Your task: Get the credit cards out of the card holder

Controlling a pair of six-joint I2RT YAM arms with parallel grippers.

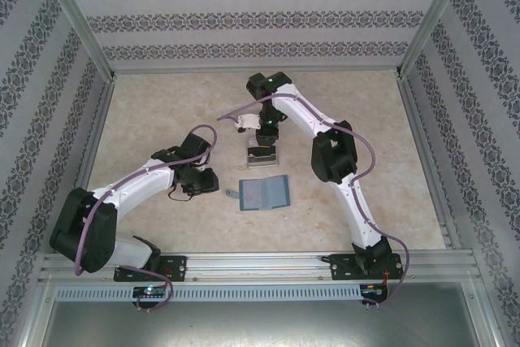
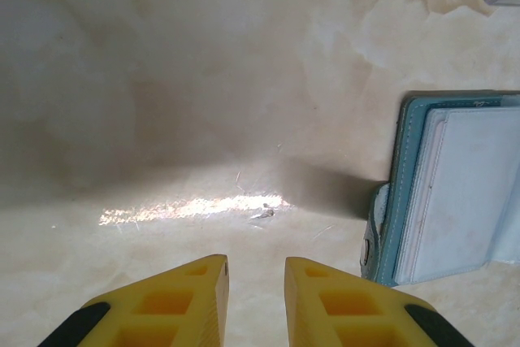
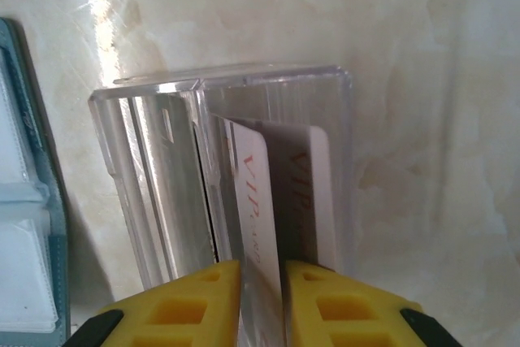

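Observation:
The teal card holder (image 1: 264, 193) lies open and flat at the table's middle, its pale inner panels up; it also appears at the edge of both wrist views (image 2: 455, 193) (image 3: 24, 201). Just behind it stands a clear plastic stand (image 1: 262, 158) (image 3: 154, 168). My right gripper (image 1: 264, 145) (image 3: 262, 270) hangs over that stand. One pale credit card (image 3: 258, 201) with red lettering stands in the stand between the slightly parted fingers, and another card (image 3: 318, 193) leans behind it. My left gripper (image 1: 210, 184) (image 2: 256, 270) hovers low over bare table left of the holder, open and empty.
The holder's small tab (image 1: 231, 195) sticks out on its left, toward my left gripper. Patterned walls enclose the table on three sides, and a metal rail (image 1: 260, 262) runs along the near edge.

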